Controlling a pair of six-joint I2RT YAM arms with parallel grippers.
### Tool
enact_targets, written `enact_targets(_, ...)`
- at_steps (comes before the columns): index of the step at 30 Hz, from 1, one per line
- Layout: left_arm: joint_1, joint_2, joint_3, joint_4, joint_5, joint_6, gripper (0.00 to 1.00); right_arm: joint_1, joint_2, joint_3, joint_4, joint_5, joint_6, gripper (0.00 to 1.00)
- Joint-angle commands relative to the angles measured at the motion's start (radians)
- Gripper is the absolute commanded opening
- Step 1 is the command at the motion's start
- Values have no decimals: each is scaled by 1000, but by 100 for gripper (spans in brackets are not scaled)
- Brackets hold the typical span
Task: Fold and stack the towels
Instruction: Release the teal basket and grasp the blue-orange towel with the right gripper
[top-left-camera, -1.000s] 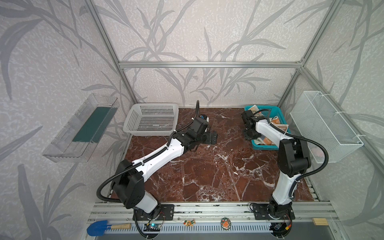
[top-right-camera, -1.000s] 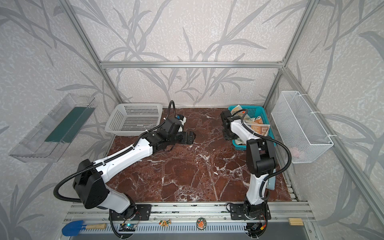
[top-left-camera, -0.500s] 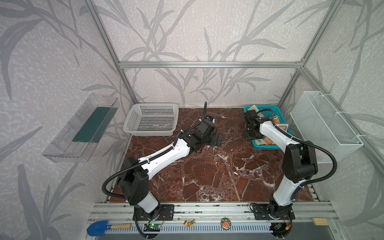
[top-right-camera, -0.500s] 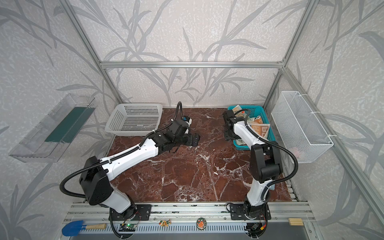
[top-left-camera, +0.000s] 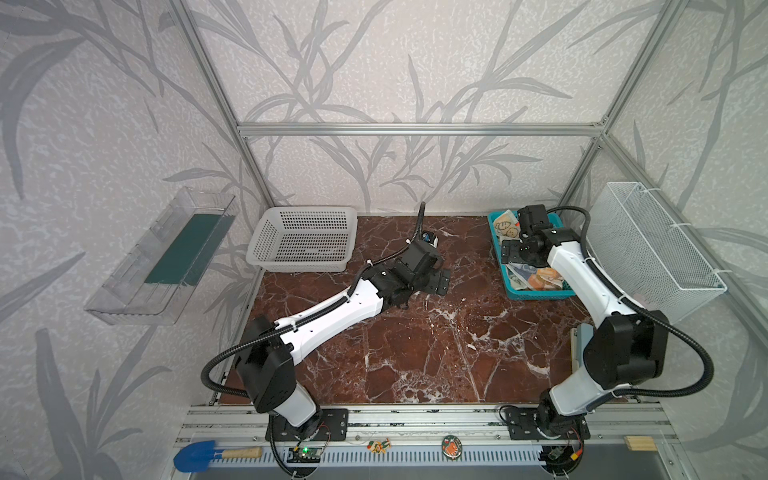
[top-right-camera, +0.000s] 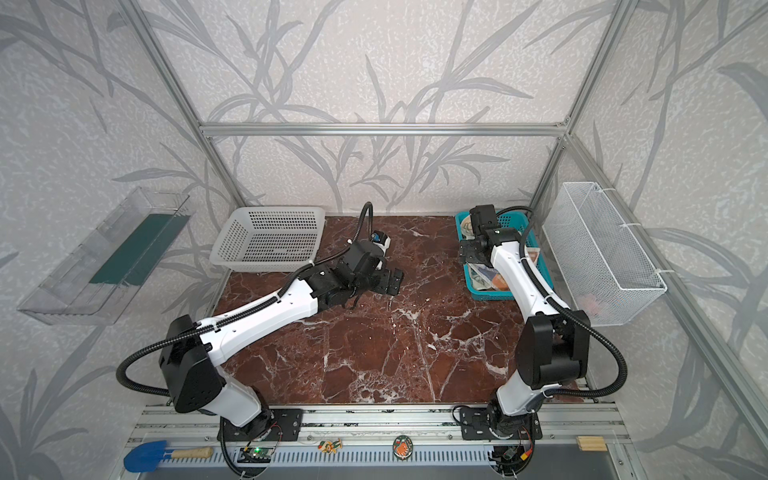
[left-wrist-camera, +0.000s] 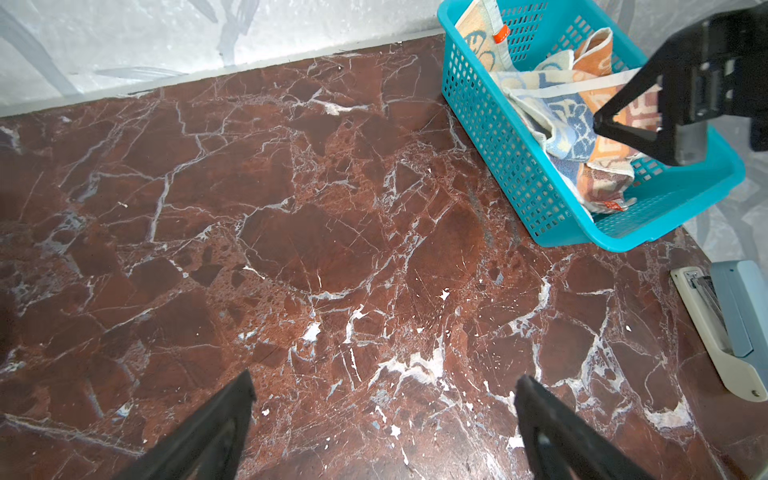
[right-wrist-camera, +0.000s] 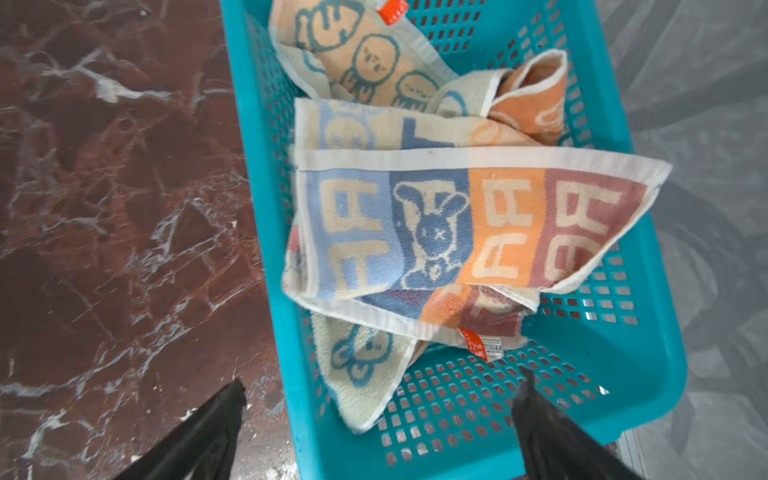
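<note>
On your red marble tabletop (top-left-camera: 415, 353), the teal plastic basket (right-wrist-camera: 415, 457) at two o'clock holds all three crumpled rabbit-print terry towels (right-wrist-camera: 457, 224). Your right gripper (right-wrist-camera: 382, 380) has just sprung wide above them, empty, so you probably must grab again; your left gripper (left-wrist-camera: 382, 382) gapes empty mid-table.

Worktop (top-left-camera: 415, 353): the near half and centre lie bare and passable. Obstacles: white basket (top-left-camera: 300, 267) at the far left corner; teal basket (top-left-camera: 536, 296) at the far right corner, its walls enclosing the towels (right-wrist-camera: 436, 224), open from above; grey device (left-wrist-camera: 735, 316) at the right edge; left arm (top-left-camera: 332, 309) slanting across the left half.
</note>
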Motion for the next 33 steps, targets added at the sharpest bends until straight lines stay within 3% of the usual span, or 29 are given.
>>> enact_targets(1, -5, 30, 71, -19, -29, 30, 99, -4, 86, 42, 10, -24, 43, 100)
enact_targets(7, -3, 102, 168, -49, -6, 50, 99, -28, 183, 104, 12, -57, 56, 96)
enact_targets(12, -3, 149, 231, -77, 0, 70, 99, -83, 191, 115, 6, -131, 80, 85)
enact_targets(17, -3, 178, 256, -81, 0, 75, 99, -112, 173, 110, 19, -210, 64, 85)
enact_targets(26, -3, 198, 273, -88, -2, 69, 99, -117, 221, 139, 13, -223, 59, 84)
enact_targets(31, -3, 189, 266, -99, -12, 75, 99, -120, 264, 148, 13, -253, 67, 65)
enact_targets(33, -3, 183, 259, -102, -14, 77, 99, -121, 266, 146, 18, -266, 70, 65)
